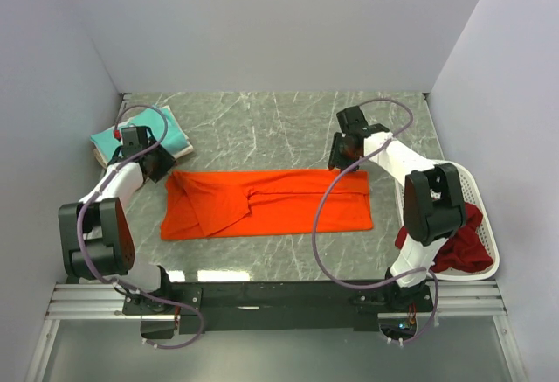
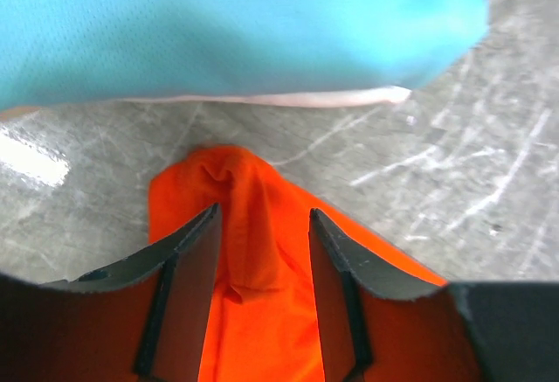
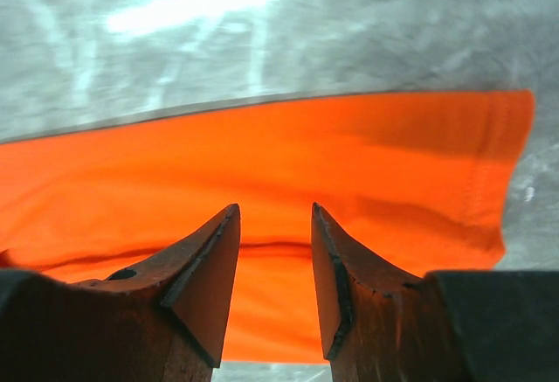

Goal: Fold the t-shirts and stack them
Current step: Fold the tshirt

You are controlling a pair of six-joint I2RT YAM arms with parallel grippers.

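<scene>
The orange t-shirt (image 1: 266, 203) lies mid-table, folded into a long flat strip. My left gripper (image 1: 160, 169) hangs over its back left corner. In the left wrist view that gripper (image 2: 263, 210) is open, and a raised ridge of the orange t-shirt (image 2: 240, 181) stands loose between its fingers. My right gripper (image 1: 341, 160) is at the strip's back right edge. It (image 3: 275, 206) is open just above the orange t-shirt (image 3: 288, 150) and holds nothing. A folded teal t-shirt (image 1: 144, 135) rests on a cream one (image 2: 297, 99) at the back left. Dark red t-shirts (image 1: 458, 246) sit crumpled at the right.
A white perforated basket (image 1: 485, 198) at the right table edge holds the dark red t-shirts, partly behind my right arm. Grey walls close in the table on three sides. Bare marble tabletop (image 1: 262, 128) shows behind the orange strip.
</scene>
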